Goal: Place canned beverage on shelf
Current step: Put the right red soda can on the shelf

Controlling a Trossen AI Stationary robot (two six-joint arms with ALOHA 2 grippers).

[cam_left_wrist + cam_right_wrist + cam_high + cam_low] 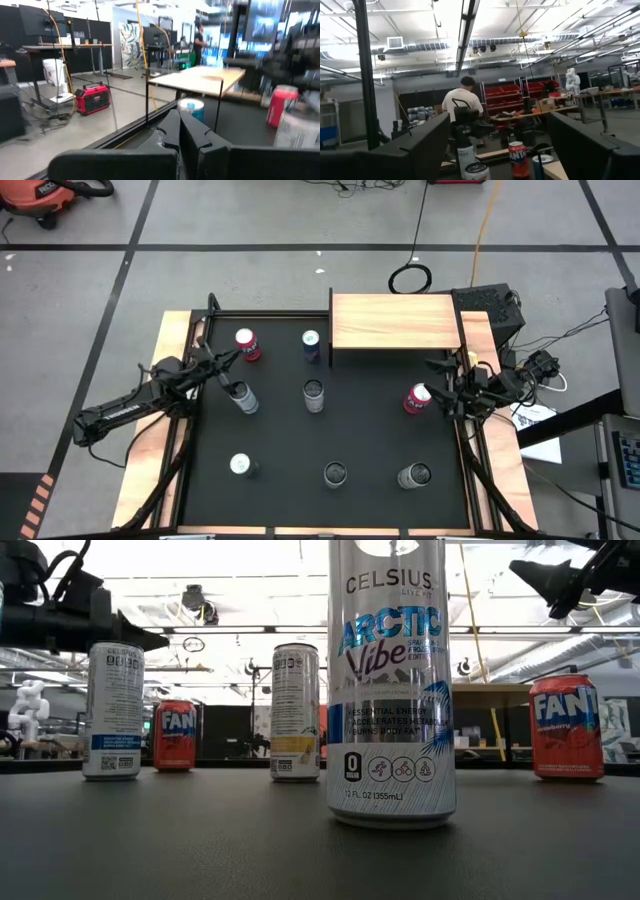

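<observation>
**High view: right pincer spread wide beside a red can, shelf bare**

The wooden shelf [395, 321] sits at the surface's [370, 435] twelve-to-one o'clock edge, its flat top carrying no cans. The right pincer [437, 387] hangs at about three o'clock, fingers spread wide, just beside a red Fanta can [417, 398] that stands upright on the black mat; whether a finger touches the can cannot be told, and nothing is gripped. The left pincer [232, 357] is at about ten o'clock, fingers pressed together and holding nothing, between a second red Fanta can [247, 344] and a silver can [242, 396] toward the centre. A blue can [311, 346] stands just beside the shelf's nine o'clock end. More cans stand around the mat: one at the centre [314, 395] and three along the six o'clock side [335, 474]. In the low view a tall Celsius Arctic Vibe can [392, 680] stands upright nearest the camera.
</observation>
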